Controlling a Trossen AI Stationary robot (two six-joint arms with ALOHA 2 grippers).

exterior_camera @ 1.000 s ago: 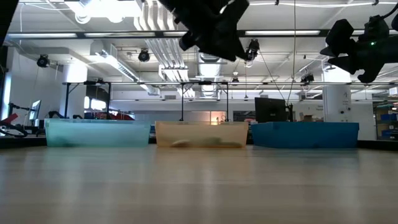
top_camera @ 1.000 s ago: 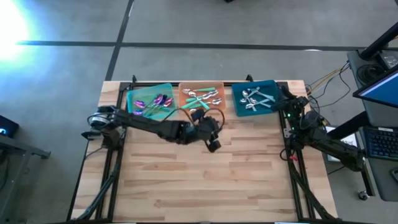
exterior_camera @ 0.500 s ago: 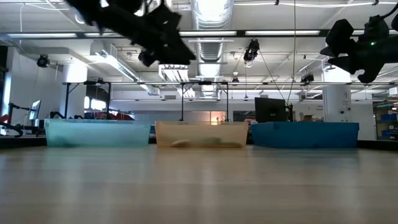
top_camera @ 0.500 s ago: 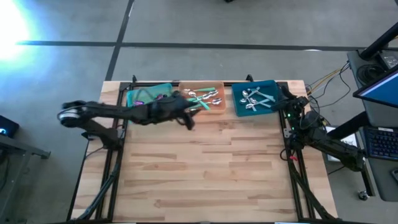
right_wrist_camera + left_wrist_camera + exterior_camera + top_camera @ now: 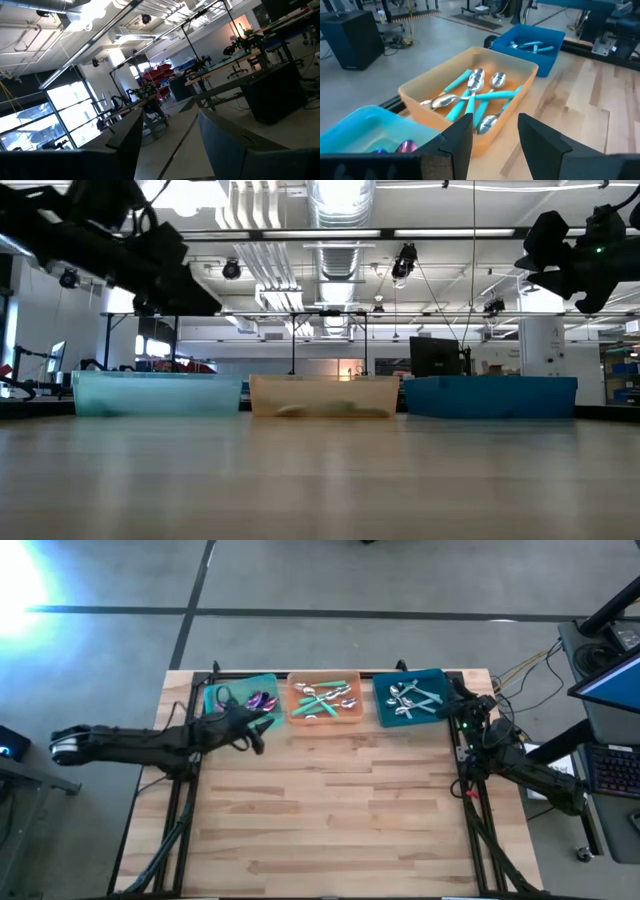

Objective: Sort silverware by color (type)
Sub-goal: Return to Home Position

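Observation:
Three trays stand side by side along the table's far edge. The green tray [image 5: 240,700] holds purple-headed spoons [image 5: 258,699]. Inside the orange tray [image 5: 517,67] lie silver-headed spoons with teal handles [image 5: 472,92]. The blue tray [image 5: 410,697] holds more silverware [image 5: 405,695]. My left gripper [image 5: 495,145] hangs open and empty above the table, just in front of the green tray [image 5: 360,130], pointing toward the orange one. My right gripper [image 5: 170,145] is open and empty, raised at the table's far right corner [image 5: 466,708].
The wooden tabletop [image 5: 330,810] in front of the trays lies bare. My left arm [image 5: 130,743] reaches in from the left edge, high in the low view [image 5: 140,260]. Cables and a desk [image 5: 600,730] stand past the right edge.
My left gripper has drawn back from in front of the orange tray toward the table's left edge and a little toward the far edge, ending in front of the green tray. It has stayed open and empty. The spoons and trays have not moved.

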